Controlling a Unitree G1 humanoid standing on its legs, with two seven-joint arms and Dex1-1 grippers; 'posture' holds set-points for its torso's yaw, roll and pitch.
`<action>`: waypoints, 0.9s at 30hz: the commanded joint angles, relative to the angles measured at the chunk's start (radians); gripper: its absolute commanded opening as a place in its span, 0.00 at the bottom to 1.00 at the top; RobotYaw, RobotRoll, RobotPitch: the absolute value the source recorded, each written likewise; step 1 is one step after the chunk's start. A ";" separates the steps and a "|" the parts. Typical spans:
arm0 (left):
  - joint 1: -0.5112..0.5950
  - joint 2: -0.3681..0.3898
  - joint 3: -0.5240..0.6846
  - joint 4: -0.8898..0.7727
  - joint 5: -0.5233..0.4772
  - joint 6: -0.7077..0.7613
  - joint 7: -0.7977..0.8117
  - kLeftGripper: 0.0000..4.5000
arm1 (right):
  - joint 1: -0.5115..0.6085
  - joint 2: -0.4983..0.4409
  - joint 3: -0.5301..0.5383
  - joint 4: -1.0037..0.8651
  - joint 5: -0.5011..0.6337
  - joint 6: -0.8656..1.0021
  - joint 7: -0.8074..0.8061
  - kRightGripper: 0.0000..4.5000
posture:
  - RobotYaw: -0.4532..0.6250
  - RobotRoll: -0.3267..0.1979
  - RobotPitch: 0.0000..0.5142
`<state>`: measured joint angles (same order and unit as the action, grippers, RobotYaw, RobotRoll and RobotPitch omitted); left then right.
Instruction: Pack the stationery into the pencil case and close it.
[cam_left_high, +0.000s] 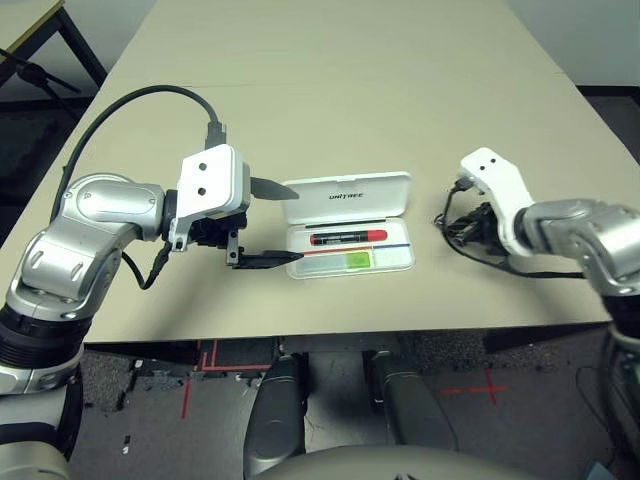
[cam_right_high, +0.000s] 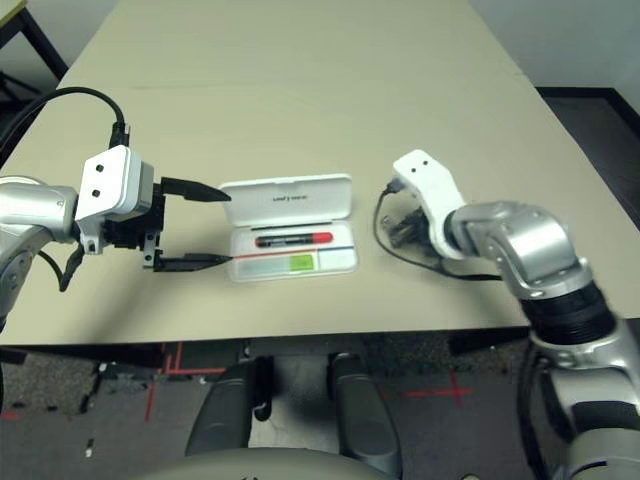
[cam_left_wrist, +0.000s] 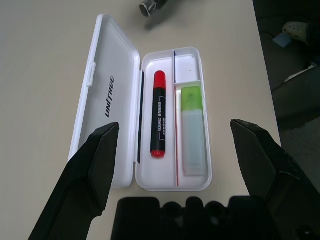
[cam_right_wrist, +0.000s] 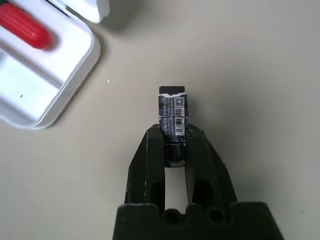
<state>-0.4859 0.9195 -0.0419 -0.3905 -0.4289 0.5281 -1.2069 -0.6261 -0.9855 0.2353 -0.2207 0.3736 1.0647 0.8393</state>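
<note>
Table (cam_left_high: 350, 90): case (cam_left_wrist: 107, 100) lid marked "UNITREE"; left gripper (cam_left_wrist: 175, 145) is spread wide; barcoded block (cam_right_wrist: 172, 122) is pinched by right gripper (cam_right_wrist: 174, 145).

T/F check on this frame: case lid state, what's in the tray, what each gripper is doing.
1. The pencil case lies open on the table. True.
2. The red marker is outside the case. False: it lies in the tray.
3. The light-green and white stick lies in the tray, in the compartment beside the marker. True.
4. The left gripper is shut on the lid. False: its fingers are spread wide and hold nothing.
5. The right gripper is shut on a small dark piece with a barcode label, over the table beside the case. True.
</note>
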 joint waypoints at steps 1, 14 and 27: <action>-0.001 0.014 -0.016 -0.004 -0.003 -0.002 -0.016 1.00 | -0.021 -0.095 0.080 0.056 -0.060 -0.241 0.239 0.06 | 0.35 0.62 0.34; -0.004 0.019 -0.015 0.007 0.003 -0.001 -0.024 1.00 | -0.102 -0.031 0.147 0.162 -0.129 -0.585 0.670 0.06 | 0.36 0.62 0.36; 0.022 0.032 -0.001 -0.026 -0.007 0.021 -0.006 1.00 | -0.136 0.143 0.198 0.264 -0.263 -0.726 0.682 0.06 | 0.39 0.62 0.38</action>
<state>-0.4776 0.9343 -0.0476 -0.3865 -0.4285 0.5408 -1.2166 -0.7534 -0.8472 0.4216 0.0304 0.1319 0.3637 1.5225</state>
